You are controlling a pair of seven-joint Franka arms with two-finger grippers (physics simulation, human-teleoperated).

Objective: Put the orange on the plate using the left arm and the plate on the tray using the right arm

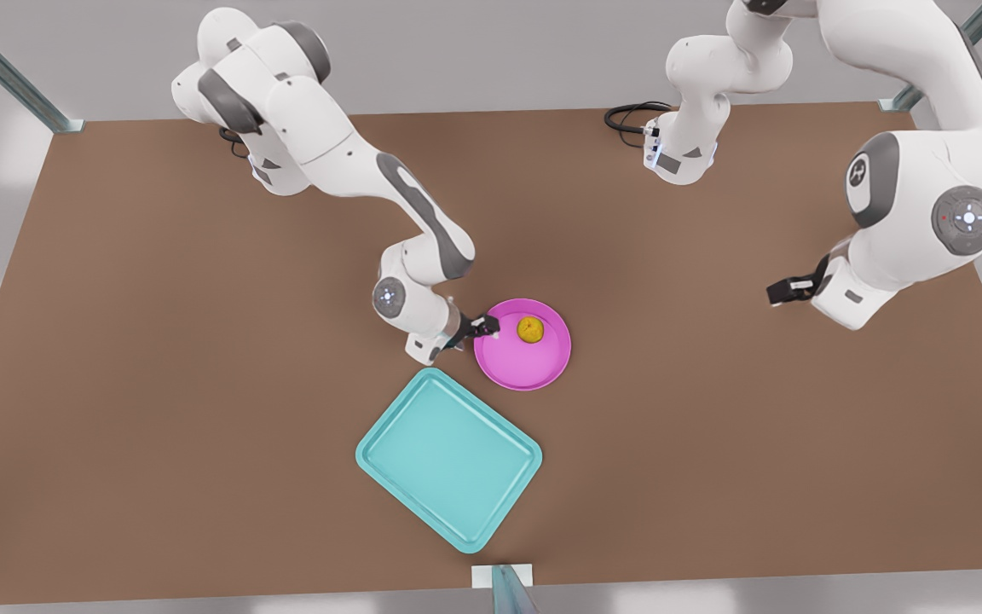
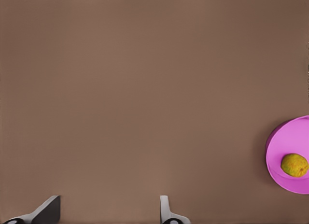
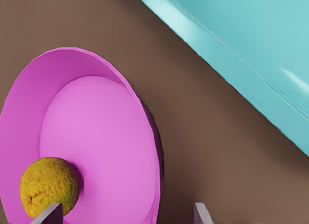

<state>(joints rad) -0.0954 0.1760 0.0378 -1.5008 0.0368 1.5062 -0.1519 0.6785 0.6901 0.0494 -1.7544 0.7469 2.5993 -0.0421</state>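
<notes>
Brown table [image 1: 713, 443] spreads under both arms and carries everything in the scene. On it, toward the near edge in the front view, lies the tray [image 1: 448, 456], teal and rectangular, turned at an angle; its rim also crosses a corner of the right wrist view [image 3: 251, 55]. Just beside the tray's far corner but apart from it sits the plate [image 1: 534, 362], pink and round, resting flat on the table rather than on the tray. The orange [image 1: 529, 329] lies on the plate, off-centre toward its far rim, and shows again in the right wrist view [image 3: 49, 187] against the plate's floor. The right gripper [image 1: 486, 327] is low at the plate's rim on the front view's left, its fingers parted with the rim between them and nothing clamped. The left gripper [image 1: 776, 292] waits well off to the front view's right, raised above bare table, fingers spread wide and holding nothing
</notes>
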